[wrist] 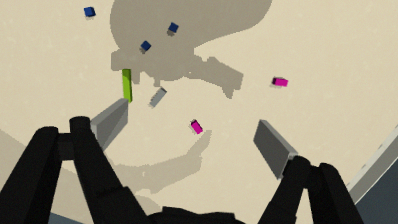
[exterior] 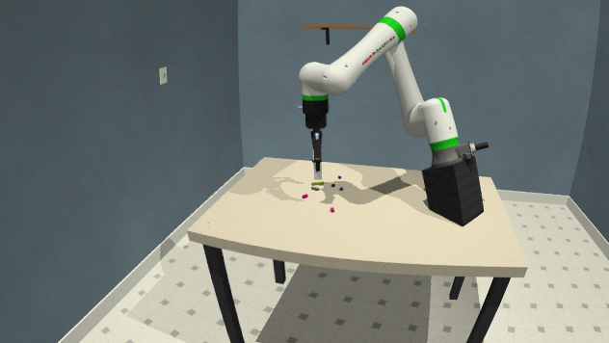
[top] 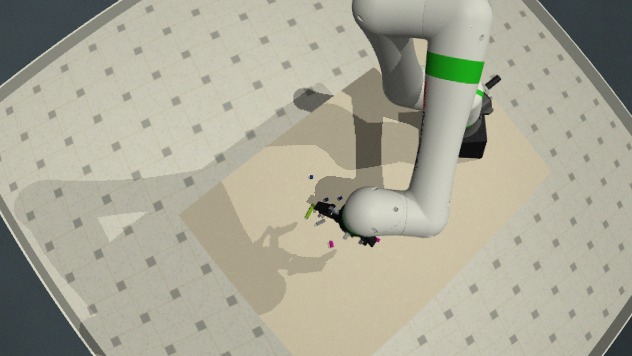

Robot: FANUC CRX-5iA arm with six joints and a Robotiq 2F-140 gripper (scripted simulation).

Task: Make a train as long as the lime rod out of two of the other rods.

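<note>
Two grey fingers of the gripper stand spread to their widest above the table, holding nothing. Between them, a little beyond, lies one magenta rod. Farther on, the grey rod lies tilted just beside the lime rod, not touching it. A second magenta rod sits well apart to the right. Farthest off are three blue rods, scattered.
</note>
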